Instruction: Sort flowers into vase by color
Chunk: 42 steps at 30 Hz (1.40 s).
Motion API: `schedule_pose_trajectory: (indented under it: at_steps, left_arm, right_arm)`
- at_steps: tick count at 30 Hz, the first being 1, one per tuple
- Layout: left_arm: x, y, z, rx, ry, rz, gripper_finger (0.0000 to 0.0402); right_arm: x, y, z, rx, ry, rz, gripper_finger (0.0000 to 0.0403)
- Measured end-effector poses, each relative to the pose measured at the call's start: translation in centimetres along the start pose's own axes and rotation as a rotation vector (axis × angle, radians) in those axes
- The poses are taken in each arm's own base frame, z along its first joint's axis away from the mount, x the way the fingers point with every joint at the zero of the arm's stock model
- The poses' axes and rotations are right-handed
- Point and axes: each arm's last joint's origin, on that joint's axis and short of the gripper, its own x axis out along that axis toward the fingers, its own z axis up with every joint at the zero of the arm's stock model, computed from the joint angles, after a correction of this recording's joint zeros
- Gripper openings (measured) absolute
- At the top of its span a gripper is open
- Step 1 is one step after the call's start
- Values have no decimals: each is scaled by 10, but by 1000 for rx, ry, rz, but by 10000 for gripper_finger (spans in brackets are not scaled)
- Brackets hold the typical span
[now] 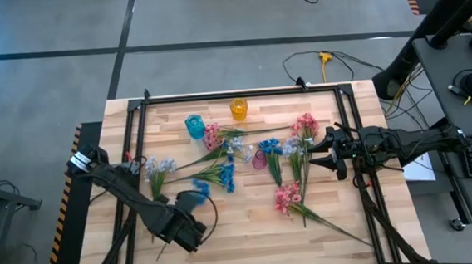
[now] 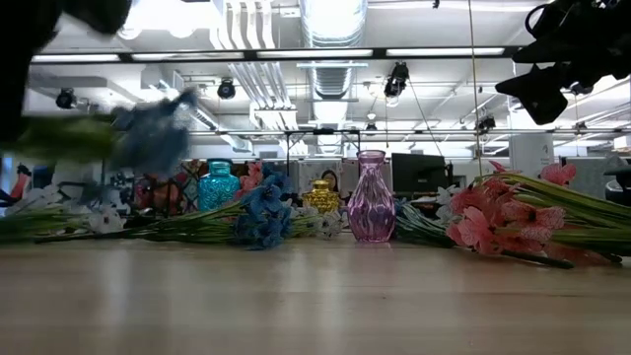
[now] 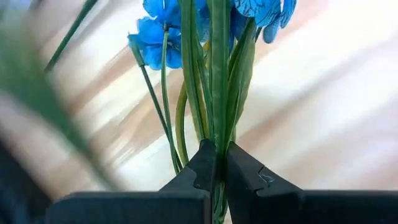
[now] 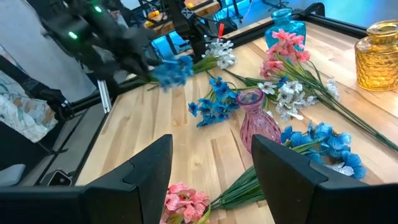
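Your left gripper [image 3: 216, 163] has its fingers closed tight on the green stems of a blue flower [image 3: 163, 38], lifted above the table [image 1: 251, 222] at its near left part. Your right gripper [image 1: 324, 152] waits with fingers partly open and empty, beside the pink vase [image 4: 259, 126].

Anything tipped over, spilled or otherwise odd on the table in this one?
Nothing stands out. The blue glass vase, amber glass vase and pink glass vase stand upright and empty. The sprays lie loose on the wooden table. The left end effector holds a blue-flowered spray; the right end effector is open.
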Motion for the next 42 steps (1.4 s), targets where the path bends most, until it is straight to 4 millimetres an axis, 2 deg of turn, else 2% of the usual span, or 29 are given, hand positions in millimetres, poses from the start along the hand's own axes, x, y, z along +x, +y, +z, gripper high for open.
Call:
schedule_pose_trajectory:
  at_steps: [5, 13, 16, 22, 26, 33, 37, 42]
  left_arm:
    - [-41, -8, 13, 139, -175, -137, 0]
    - [-85, -10, 27, 395, -587, -262, 0]
    - [-99, -11, 37, 459, -741, -302, 0]
    - [-116, -21, 58, 582, -981, -276, 0]
    - [-111, -31, 79, 681, -1094, -249, 0]
    - [-79, -29, 119, 753, -1327, -447, 0]
    - [-54, -19, 134, 686, -1492, -535, 0]
    - [-25, -3, 148, 511, -1626, -566, 0]
  right_arm:
    - [0, 0, 0, 0, -1, 0, 210]
    - [0, 0, 0, -12, -2, 0, 210]
    - [0, 0, 0, -13, -6, 2, 210]
    - [0, 1, 3, -25, -33, 8, 210]
    - [0, 3, 7, -48, -71, 19, 210]
    - [-1, 3, 8, -52, -87, 26, 210]
    - [-1, 3, 9, -51, -90, 27, 210]
    - [-1, 4, 9, -51, -98, 30, 210]
